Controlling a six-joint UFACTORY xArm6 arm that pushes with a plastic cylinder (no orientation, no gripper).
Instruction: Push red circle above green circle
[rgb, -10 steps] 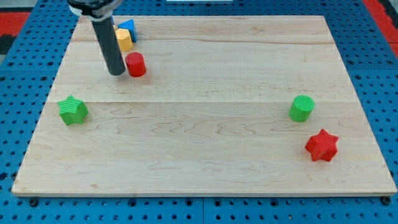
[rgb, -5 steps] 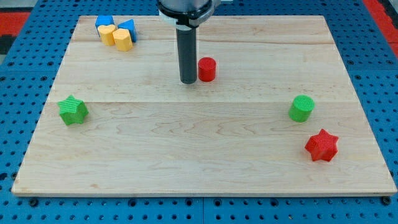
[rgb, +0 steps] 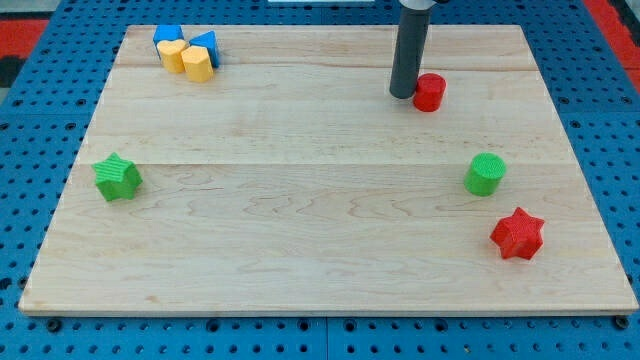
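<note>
The red circle (rgb: 430, 92) is a small red cylinder on the wooden board, toward the view's upper right. My tip (rgb: 403, 95) rests on the board right against its left side. The green circle (rgb: 485, 174) stands lower and to the right, near the board's right edge. The red circle is above it and offset about a block's width to the left.
A red star (rgb: 517, 234) lies just below the green circle. A green star (rgb: 118, 177) sits near the board's left edge. Two blue blocks (rgb: 204, 45) and two yellow blocks (rgb: 197, 63) cluster at the board's top left corner.
My tip has swept from the view's left to the right, pushing the red circle along with it and slightly upward. The other blocks have not moved.
</note>
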